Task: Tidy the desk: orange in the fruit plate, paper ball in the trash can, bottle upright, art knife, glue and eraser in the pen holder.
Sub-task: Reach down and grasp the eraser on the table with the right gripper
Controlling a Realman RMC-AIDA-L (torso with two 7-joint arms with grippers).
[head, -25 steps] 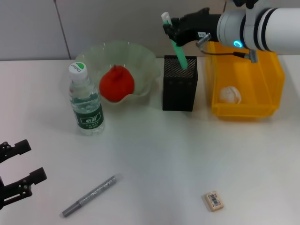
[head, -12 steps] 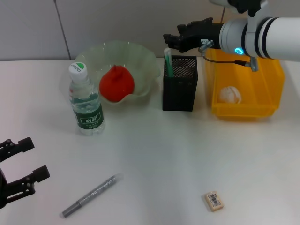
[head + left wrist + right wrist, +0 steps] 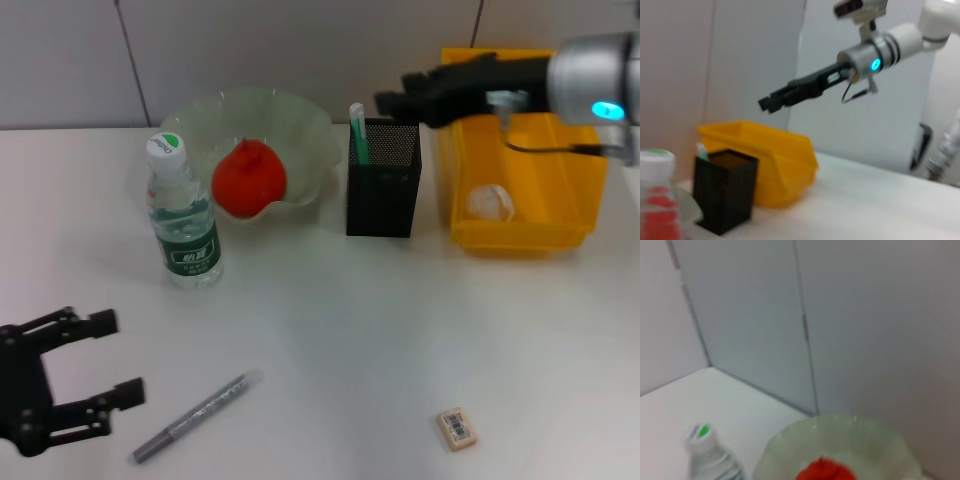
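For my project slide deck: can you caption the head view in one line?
Right claw open above the pen holder holding the glue; art knife and eraser on the desk.

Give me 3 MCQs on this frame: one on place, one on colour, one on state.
1. Where is the eraser?
A. in the pen holder
B. on the table, near the front edge
C. in the fruit plate

2. What colour is the trash can that holds the paper ball?
A. yellow
B. blue
C. black

3. How is the bottle standing?
A. lying on its side
B. upside down
C. upright

Answers:
1 B: it lies on the bare table, far from the pen holder.
2 A: its walls are plainly yellow.
3 C: its cap points up, beside the fruit plate.
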